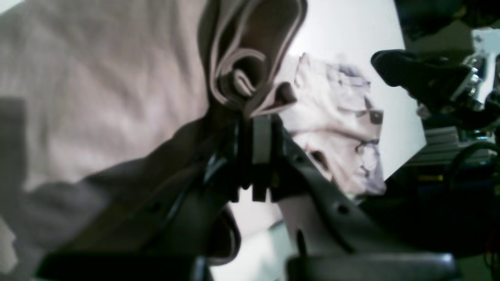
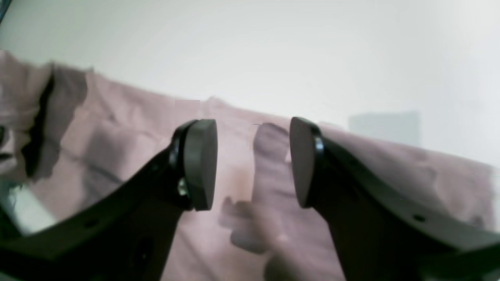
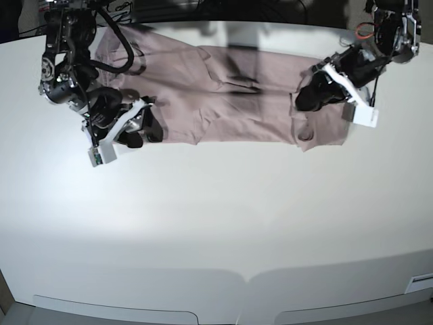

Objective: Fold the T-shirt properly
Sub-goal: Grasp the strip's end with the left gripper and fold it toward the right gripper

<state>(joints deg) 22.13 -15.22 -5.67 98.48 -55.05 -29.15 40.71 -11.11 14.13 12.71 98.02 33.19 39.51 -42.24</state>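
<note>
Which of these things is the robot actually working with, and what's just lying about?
In use:
- T-shirt, spread along the table's far side
- left gripper, shut on a bunch of its cloth
- right gripper, open over the shirt

Lying about:
- nothing; only the bare white table

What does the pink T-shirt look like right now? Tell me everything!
The T-shirt is plain dusty pink, soft and wrinkly like cotton, with no print. It lies spread sideways in a long band across the far part of the white table. The left tool pinches a bunched fold of it at one end. The right tool is open by the other end, holding nothing.
</note>
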